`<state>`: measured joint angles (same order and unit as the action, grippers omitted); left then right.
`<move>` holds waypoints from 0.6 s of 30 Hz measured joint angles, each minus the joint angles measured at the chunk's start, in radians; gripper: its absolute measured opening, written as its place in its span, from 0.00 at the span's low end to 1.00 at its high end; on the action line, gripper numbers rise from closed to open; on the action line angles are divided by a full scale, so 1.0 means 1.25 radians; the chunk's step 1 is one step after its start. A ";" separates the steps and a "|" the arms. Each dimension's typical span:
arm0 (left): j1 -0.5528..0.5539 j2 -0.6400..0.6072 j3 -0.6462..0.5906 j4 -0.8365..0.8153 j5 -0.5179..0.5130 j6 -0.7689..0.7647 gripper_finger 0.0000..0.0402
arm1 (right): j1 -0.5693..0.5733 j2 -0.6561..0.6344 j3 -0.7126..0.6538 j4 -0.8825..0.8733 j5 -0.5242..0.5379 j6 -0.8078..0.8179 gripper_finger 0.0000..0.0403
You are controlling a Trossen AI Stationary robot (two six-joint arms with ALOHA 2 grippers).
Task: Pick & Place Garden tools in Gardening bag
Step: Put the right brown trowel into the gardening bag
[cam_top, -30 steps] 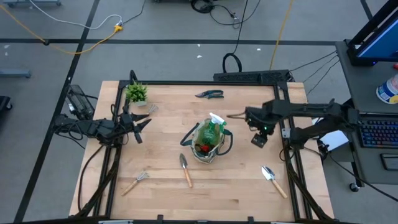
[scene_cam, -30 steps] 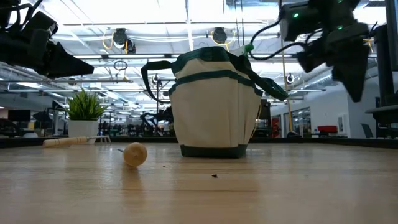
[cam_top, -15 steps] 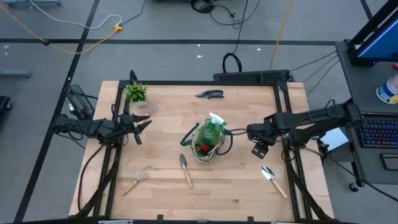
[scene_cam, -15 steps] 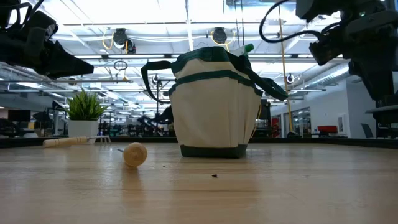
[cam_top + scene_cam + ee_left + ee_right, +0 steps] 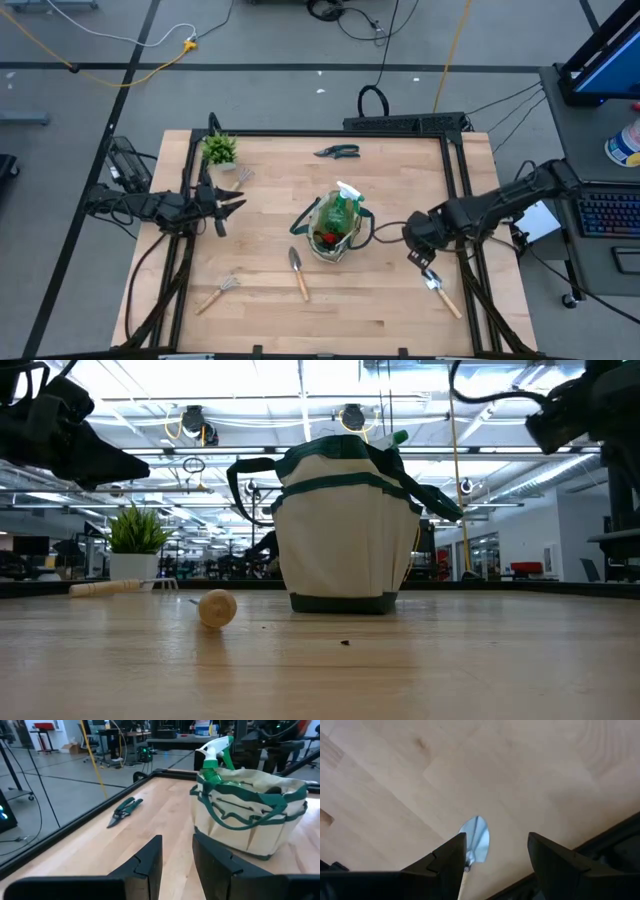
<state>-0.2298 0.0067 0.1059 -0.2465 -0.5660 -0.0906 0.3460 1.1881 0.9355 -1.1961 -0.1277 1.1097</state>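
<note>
- The bag (image 5: 337,232) stands upright at the middle of the tabletop (image 5: 380,300), mouth up so tools can drop in from above; a green spray bottle (image 5: 343,205) already sticks out of it and a small red item (image 5: 322,238) lies inside.
- The right pincer (image 5: 424,255) hangs right of the bag, directly over a trowel (image 5: 439,290) lying near the tabletop's right edge. Its fingers (image 5: 445,865) stand apart and empty, with the trowel's blade showing between them, which looks like lining up for a grab.
- The left pincer (image 5: 222,205) waits well left of the bag, beside the potted plant (image 5: 219,150). Its fingers (image 5: 147,862) are nearly together, a narrow gap between them, holding nothing.
- Left to collect: the shears (image 5: 337,152) beyond the bag, a second trowel (image 5: 298,272) just in front of it, a hand rake (image 5: 217,293) toward the front left, and another rake (image 5: 240,176) by the plant.
- Judging by that spread, the task is less than half done.
</note>
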 joint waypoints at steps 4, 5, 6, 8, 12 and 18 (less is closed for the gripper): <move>0.000 0.000 0.000 -0.013 0.000 0.000 0.28 | 0.059 0.000 0.000 0.011 0.001 0.081 0.51; 0.000 0.000 0.000 -0.014 0.000 0.000 0.28 | 0.072 0.000 0.000 0.014 0.003 0.103 0.51; 0.000 0.000 0.000 -0.014 0.000 0.000 0.28 | 0.085 0.000 0.000 0.015 0.006 0.122 0.51; 0.000 0.000 0.000 -0.015 0.000 0.001 0.28 | 0.111 0.000 0.000 0.014 0.024 0.161 0.51; 0.000 0.000 0.000 -0.016 0.000 0.008 0.28 | 0.149 0.001 0.000 0.015 0.039 0.221 0.51; 0.000 0.000 0.000 -0.016 0.000 0.009 0.28 | 0.193 0.001 0.000 0.015 0.037 0.280 0.51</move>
<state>-0.2298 0.0063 0.1059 -0.2661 -0.5663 -0.0799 0.5878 1.1894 0.9352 -1.1778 -0.0814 1.4594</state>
